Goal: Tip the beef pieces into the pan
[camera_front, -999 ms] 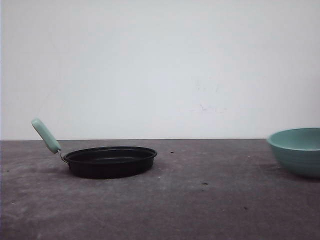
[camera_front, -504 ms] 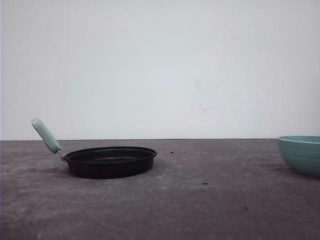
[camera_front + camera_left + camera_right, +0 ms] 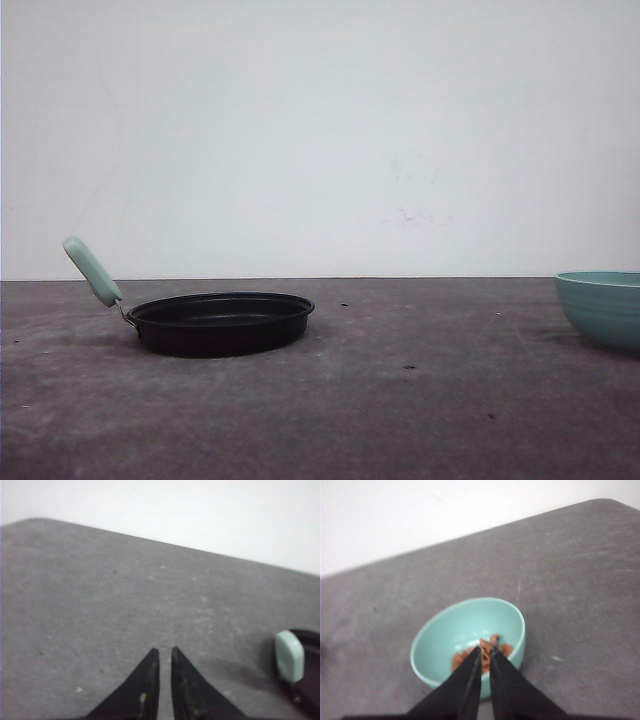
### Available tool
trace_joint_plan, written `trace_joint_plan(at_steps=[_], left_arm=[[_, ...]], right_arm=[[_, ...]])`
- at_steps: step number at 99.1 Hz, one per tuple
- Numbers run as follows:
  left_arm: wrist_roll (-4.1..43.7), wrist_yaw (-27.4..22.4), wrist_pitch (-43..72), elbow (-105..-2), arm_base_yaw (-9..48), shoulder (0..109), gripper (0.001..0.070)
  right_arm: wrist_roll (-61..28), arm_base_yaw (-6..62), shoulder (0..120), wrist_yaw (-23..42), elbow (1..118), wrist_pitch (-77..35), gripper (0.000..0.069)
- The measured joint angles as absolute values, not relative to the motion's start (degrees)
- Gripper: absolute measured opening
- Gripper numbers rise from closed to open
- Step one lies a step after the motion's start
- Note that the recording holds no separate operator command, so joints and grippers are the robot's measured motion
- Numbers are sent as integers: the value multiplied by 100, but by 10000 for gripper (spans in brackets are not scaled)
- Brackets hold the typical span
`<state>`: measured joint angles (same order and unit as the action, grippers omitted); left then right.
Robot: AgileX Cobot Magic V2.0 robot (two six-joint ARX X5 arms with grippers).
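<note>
Beef pieces [image 3: 481, 652] in teal bowl [image 3: 440, 640] beneath nearly closed, empty right gripper [image 3: 485, 651].

Black pan [image 3: 220, 322] upright, beef pieces [image 3: 502, 649] in bowl [image 3: 445, 630]

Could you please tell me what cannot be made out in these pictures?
- Beef pieces: right wrist view, partly hidden behind the right gripper; count unclear.
- Pan: its inside is hidden by the rim in the front view; cut off by the edge in the left wrist view.
- Bowl: cut off at the front view's edge.
</note>
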<state>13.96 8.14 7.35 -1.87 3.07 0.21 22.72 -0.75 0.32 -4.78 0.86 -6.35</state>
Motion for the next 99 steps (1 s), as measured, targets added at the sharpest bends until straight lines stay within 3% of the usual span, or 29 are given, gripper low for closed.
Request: trace_joint_plan(at_steps=[19, 35, 50, 63, 68, 73, 80, 84, 90, 99], left_arm=[[2034, 8, 451, -255, 307, 23, 14], [2222, -30, 419, -1050, 307, 222, 14], [2206, -80, 360, -1959, 307, 823, 14], [2086, -462, 519, -2477, 307, 1527, 26], [2036, -659, 539, -2606, 307, 1763, 99], [2008, -790, 532, -2689, 309, 1968, 235], [1966, -895, 454, -2707, 329, 2202, 442], [1951, -926, 471, -2707, 355, 2309, 527], [1953, -972, 497, -2707, 421, 2464, 588], [1981, -1009, 523, -2707, 558, 2659, 618]], right_arm=[[3374, -75, 32, -460, 128, 21, 11], [4215, -75, 296, -316, 720, 19, 10], [4169, -75, 906, -342, 1640, -183, 10], [3450, -67, 1612, -513, 2550, -725, 10], [3022, -62, 1900, -668, 2891, -952, 25], [2687, -45, 2099, -744, 3122, -1116, 85], [2294, 8, 2335, -757, 3354, -1262, 277], [2180, 38, 2403, -757, 3385, -1273, 380], [2071, 86, 2451, -757, 3385, -1326, 473], [1984, 152, 2497, -757, 3385, -1420, 521]])
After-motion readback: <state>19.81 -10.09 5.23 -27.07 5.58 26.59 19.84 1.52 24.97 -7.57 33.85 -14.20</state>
